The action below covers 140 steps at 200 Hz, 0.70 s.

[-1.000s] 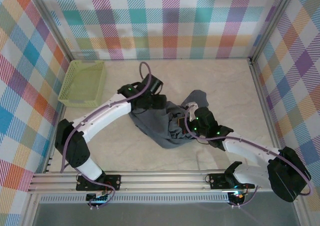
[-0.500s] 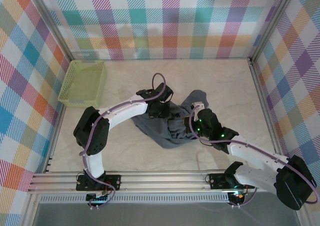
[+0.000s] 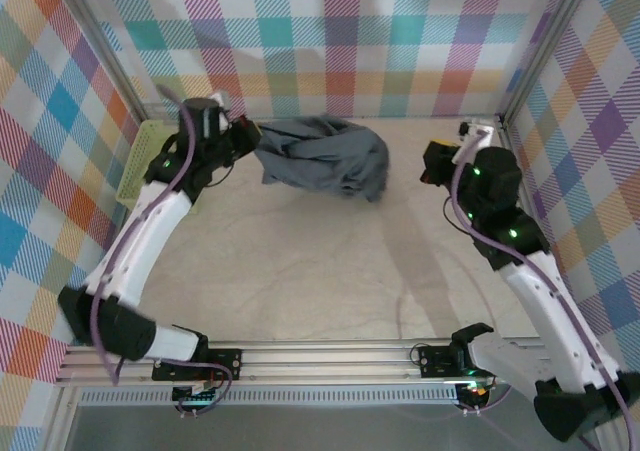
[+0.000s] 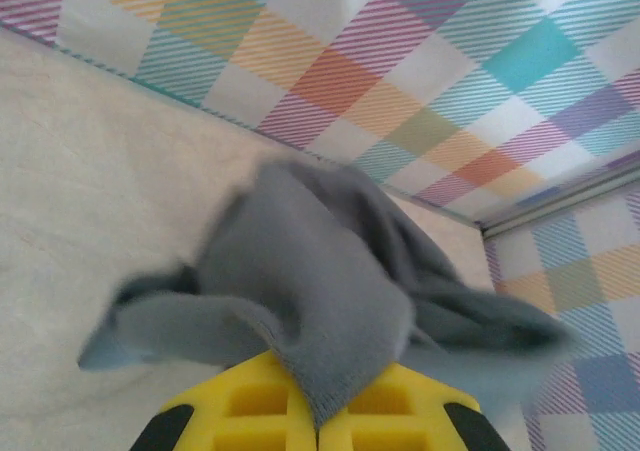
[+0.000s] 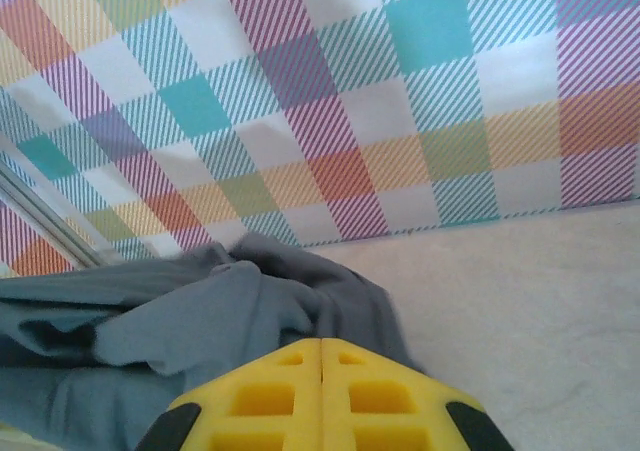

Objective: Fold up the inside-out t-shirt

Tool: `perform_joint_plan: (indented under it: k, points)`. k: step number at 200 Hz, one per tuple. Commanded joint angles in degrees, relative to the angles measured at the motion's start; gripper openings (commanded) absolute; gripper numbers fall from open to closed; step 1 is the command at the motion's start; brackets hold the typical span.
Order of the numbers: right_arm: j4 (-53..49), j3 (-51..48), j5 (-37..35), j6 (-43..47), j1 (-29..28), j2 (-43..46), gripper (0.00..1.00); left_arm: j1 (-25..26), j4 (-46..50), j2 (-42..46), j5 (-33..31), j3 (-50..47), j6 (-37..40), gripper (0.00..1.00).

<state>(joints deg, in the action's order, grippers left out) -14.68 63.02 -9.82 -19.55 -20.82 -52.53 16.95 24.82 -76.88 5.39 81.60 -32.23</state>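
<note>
pale tabletop (image 3: 300, 261), plaid walls. my left gripper (image 4: 320, 416) clamps an edge of the limp, light inside-out t-shirt (image 3: 330, 156); right gripper (image 5: 320, 353) closed, empty. i'd pinch a second edge.

Left hand (image 4: 318, 418) clamped, right hand (image 5: 320, 356) closed

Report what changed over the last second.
The left gripper closed on the t-shirt and hauled it from mid-table toward the back wall. The right gripper, shut, swung off the cloth to the far right, holding nothing. The green basket stayed put.
</note>
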Motion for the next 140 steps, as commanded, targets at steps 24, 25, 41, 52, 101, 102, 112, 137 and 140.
perform_joint_plan:
  k: [24, 25, 41, 52, 101, 102, 112, 137, 140]
  points:
    - [3.38, -22.89, 13.97, -2.92, -0.05, 3.64, 0.00, -0.21, -2.95, -5.67, 12.84, -14.44, 0.56, 0.00]
    - [3.63, -23.27, 14.27, -3.24, -0.12, 3.48, 0.00, -0.10, -3.03, -5.79, 13.04, -14.62, 0.66, 0.00]
    - [6.93, -27.21, 17.09, -6.10, -1.96, 0.13, 0.00, 5.01, -2.58, -6.85, 12.10, -16.27, 2.96, 0.00]
    - [9.24, -27.83, 16.55, -7.07, -4.61, -2.95, 0.23, 7.98, -2.94, -6.54, 11.47, -17.47, 3.14, 0.00]
    - [14.65, -15.10, 15.81, -12.86, -9.90, -26.20, 0.66, 15.27, -5.70, 4.00, 5.95, -27.04, -2.61, 0.00]
    - [14.71, -14.72, 15.85, -12.96, -10.01, -26.91, 0.66, 15.51, -5.72, 4.27, 5.69, -27.30, -2.73, 0.00]
    - [15.10, -10.94, 16.12, -13.82, -10.65, -32.45, 0.67, 17.08, -5.66, 7.53, 4.00, -30.02, -4.01, 0.00]
    - [14.97, -0.97, 17.22, -15.45, -11.87, -44.28, 0.65, 18.66, -4.54, 16.14, 0.79, -37.63, -7.34, 0.00]
    - [14.61, 0.29, 17.21, -15.42, -12.18, -45.48, 0.65, 18.71, -4.40, 17.26, 0.48, -38.56, -7.70, 0.00]
